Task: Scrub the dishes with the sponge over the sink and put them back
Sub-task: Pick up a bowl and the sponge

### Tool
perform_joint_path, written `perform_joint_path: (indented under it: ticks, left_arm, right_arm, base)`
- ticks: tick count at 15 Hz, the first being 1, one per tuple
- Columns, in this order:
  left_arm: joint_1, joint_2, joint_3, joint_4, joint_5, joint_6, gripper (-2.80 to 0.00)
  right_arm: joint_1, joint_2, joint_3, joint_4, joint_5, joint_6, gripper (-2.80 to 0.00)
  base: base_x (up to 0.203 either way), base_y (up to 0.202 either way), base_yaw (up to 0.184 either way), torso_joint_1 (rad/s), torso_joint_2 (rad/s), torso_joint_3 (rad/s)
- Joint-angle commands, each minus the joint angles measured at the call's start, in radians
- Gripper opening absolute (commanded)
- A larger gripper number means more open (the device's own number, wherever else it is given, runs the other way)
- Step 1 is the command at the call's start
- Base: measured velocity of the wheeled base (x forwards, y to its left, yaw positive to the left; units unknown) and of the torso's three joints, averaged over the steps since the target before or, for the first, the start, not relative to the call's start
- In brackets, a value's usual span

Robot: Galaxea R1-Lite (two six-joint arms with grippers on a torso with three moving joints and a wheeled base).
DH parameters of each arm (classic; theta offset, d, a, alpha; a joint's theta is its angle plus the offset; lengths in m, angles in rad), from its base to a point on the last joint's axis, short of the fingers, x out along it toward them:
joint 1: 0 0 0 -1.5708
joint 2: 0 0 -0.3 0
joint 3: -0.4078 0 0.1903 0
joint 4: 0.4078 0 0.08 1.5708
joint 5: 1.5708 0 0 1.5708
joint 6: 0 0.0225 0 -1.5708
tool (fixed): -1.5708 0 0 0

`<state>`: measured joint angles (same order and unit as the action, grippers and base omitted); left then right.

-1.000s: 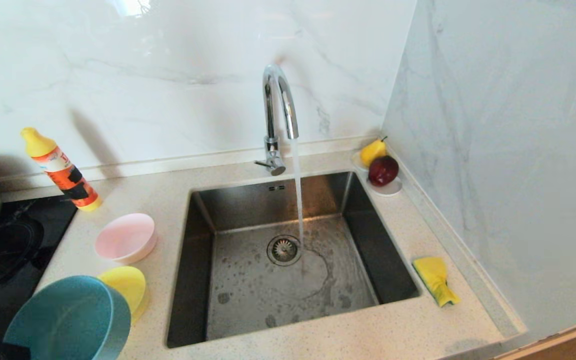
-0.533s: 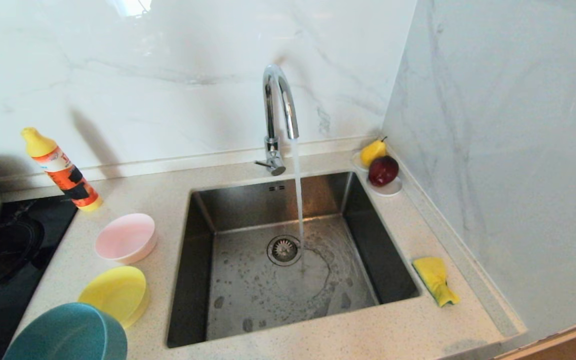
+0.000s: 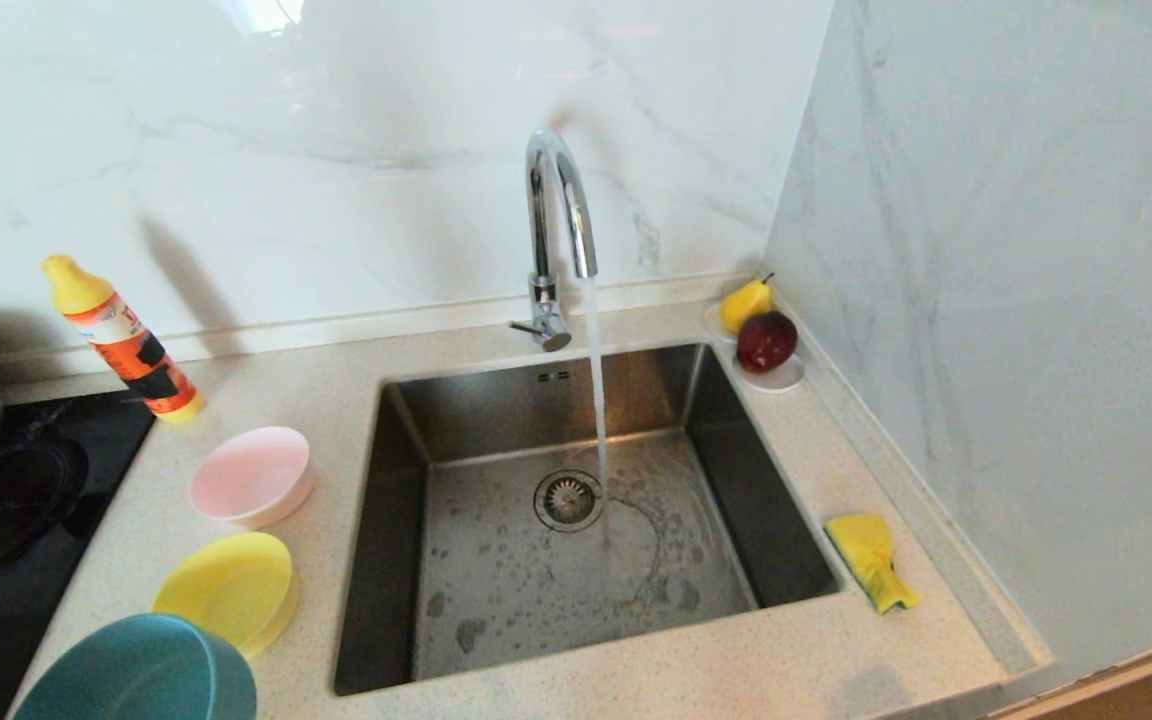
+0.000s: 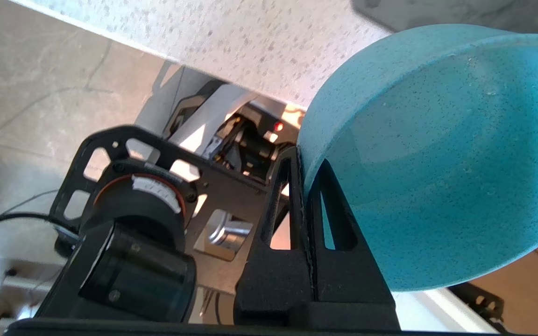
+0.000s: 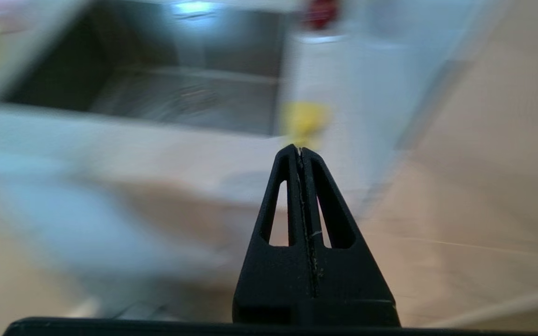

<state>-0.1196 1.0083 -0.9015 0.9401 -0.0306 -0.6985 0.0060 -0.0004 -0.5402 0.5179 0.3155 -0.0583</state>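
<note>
the sink (image 3: 576, 520) sits in the counter (image 3: 816, 660), water running in. the blue bowl (image 4: 437, 158) is left of the sink at the near edge, its rim pinched tight by the left end effector (image 4: 305, 161). the yellow bowl (image 3: 226, 590) and pink bowl (image 3: 251, 475) sit left of the sink. the sponge (image 3: 871, 560) lies right of the sink, just beyond the right end effector (image 5: 300, 149), which is closed tight and holds nothing.

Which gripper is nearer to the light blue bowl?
The left. The left gripper is shut on the rim of the light blue bowl. The right gripper is shut, low before the counter, pointing toward the sponge.
</note>
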Motion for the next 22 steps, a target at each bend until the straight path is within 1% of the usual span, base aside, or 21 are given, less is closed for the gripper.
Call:
perform_joint_path:
  ticks: [1,4,7,9,10,12,13,14,15,18,22]
  left_arm:
    - [0.0,0.006,-0.004,0.005,0.001,-0.004,-2.8]
    - [0.0,0.012,0.009,-0.008,0.001,-0.003,-2.8]
    - [0.0,0.011,0.021,-0.035,0.002,-0.003,-2.8]
    - [0.0,0.014,0.032,-0.039,0.003,-0.004,-2.8]
    - [0.0,0.016,0.043,-0.045,-0.003,-0.004,-2.8]
    - [0.0,0.018,0.061,-0.066,-0.006,-0.004,-2.8]
    - [0.0,0.018,0.061,-0.066,-0.008,-0.004,-2.8]
    - [0.0,0.017,0.061,-0.067,-0.019,-0.004,-2.8]
    - [0.0,0.019,0.061,-0.067,-0.032,-0.004,-2.8]
    - [0.0,0.026,0.061,-0.068,-0.028,-0.004,-2.8]
    - [0.0,0.038,0.058,-0.07,-0.026,-0.004,-2.8]
  right_arm:
    - [0.0,0.01,-0.109,0.113,0.102,0.001,-2.8]
    - [-0.001,0.092,-0.216,0.196,0.192,0.002,-2.8]
    - [-0.018,0.21,-0.262,0.205,0.209,-0.007,-2.8]
    - [-0.072,0.322,-0.299,0.2,0.219,-0.019,-2.8]
    - [-0.117,0.378,-0.313,0.199,0.243,-0.039,-2.8]
    - [-0.222,0.466,-0.328,0.205,0.333,-0.132,-2.8]
    - [-0.253,0.498,-0.33,0.212,0.363,-0.18,-2.8]
    - [-0.264,0.53,-0.331,0.221,0.375,-0.222,-2.8]
    - [-0.267,0.562,-0.331,0.225,0.376,-0.246,-2.8]
    - [-0.268,0.663,-0.332,0.213,0.373,-0.263,-2.8]
    - [-0.263,0.826,-0.338,0.121,0.369,-0.268,-2.8]
  base:
    - [0.0,0.0,0.0,0.0,0.0,0.0]
    - [0.0,0.0,0.0,0.0,0.0,0.0]
    - [0.0,0.0,0.0,0.0,0.0,0.0]
    - [0.0,0.0,0.0,0.0,0.0,0.0]
    - [0.0,0.0,0.0,0.0,0.0,0.0]
    - [0.0,0.0,0.0,0.0,0.0,0.0]
    - [0.0,0.0,0.0,0.0,0.0,0.0]
    - [0.0,0.0,0.0,0.0,0.0,0.0]
    - [0.0,0.0,0.0,0.0,0.0,0.0]
    - [0.0,0.0,0.0,0.0,0.0,0.0]
    - [0.0,0.0,0.0,0.0,0.0,0.0]
